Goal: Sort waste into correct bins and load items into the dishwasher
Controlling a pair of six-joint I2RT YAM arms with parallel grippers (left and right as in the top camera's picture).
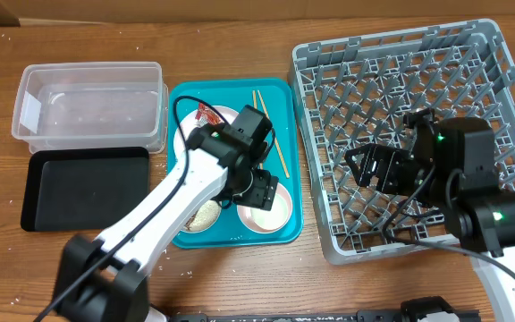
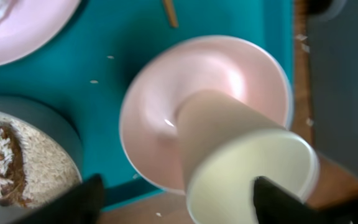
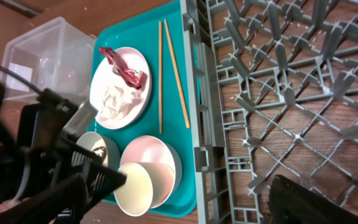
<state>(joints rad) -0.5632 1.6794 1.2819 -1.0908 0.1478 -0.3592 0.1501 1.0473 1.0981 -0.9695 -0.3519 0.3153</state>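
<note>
Reaches down over the near right part of the teal tray [image 1: 284, 98] with the left claw [image 2: 178, 183], jaws spread. One finger [image 2: 278, 199] across the mouth of the small white cup [image 2: 241, 143], the other [image 2: 82, 199] out to the side, clear of the cup's wall; clamped on nothing. Cup blurred, narrow end at the centre of the pale pink dish [image 2: 154, 93], mouth toward the wrist camera; resting there or lifted, cannot tell.

Just beside the dish, on the same tray, the greyish-white bowl [image 2: 64, 134] with white rice [image 2: 51, 171] and a brown lump [image 2: 8, 168] inside. Farther along, the round white plate [image 3: 137, 102], with the red wrapper [image 3: 122, 67] and crumpled paper [image 3: 112, 102] lying on it. Between plate and tray edge, two wooden chopsticks [image 3: 160, 74], flat on the tray.

Holds the right claw [image 1: 358, 168] over the left part of the grey dish rack [image 1: 472, 80], fingers wide apart, gripping nothing. Rack just beside the tray's right edge.

Left of the tray, the clear tub [image 1: 88, 103], with the black tray [image 1: 83, 188] just in front, both on the wooden surface [image 1: 240, 45].
</note>
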